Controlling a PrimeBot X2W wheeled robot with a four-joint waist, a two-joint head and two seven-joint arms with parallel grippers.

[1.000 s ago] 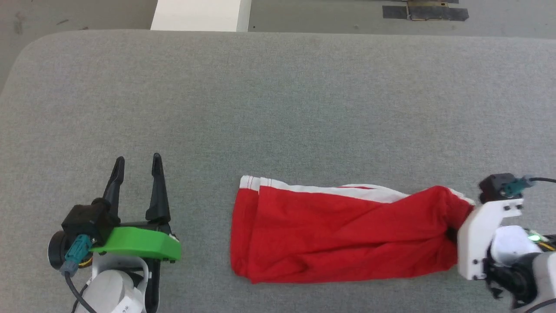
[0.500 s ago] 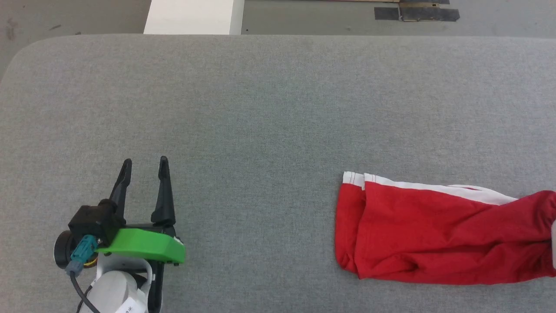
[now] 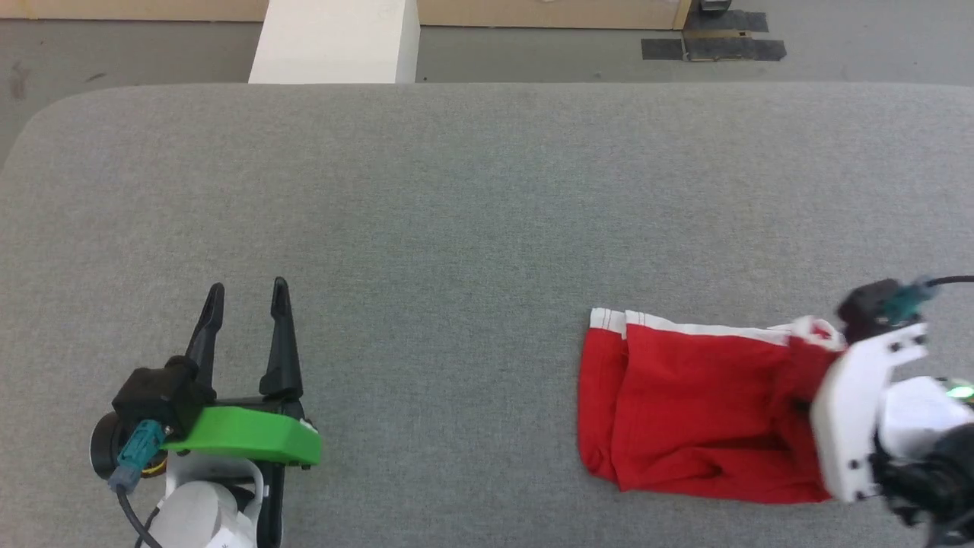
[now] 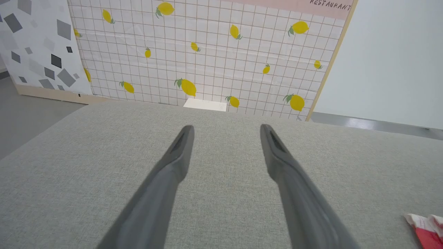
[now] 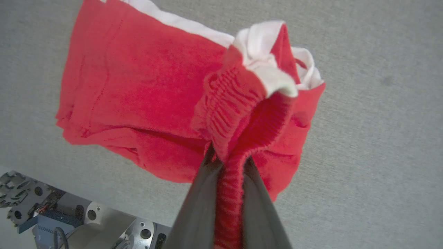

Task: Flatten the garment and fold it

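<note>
Soft, matt red cloth in the garment (image 5: pixel 145 79), slightly fleecy, ribbed and puckered at the gathered waistband (image 5: pixel 225 100), edged with smoother white trim (image 5: pixel 187 24). Grey, coarse-woven, felt-like fabric all over the bench (image 3: pixel 456 228), dull and without sheen. Above the bench, smooth dark matt plastic on the fingers (image 4: pixel 166 180) of the left gripper (image 3: pixel 247 285); behind them a bright green plastic cover (image 3: pixel 243 441), faintly glossy.

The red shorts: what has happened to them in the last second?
The right gripper, shut on the waistband, dragged the shorts to the robot's right, then swung back, bunching them shorter. The left gripper stayed open and idle over the grey table.
</note>
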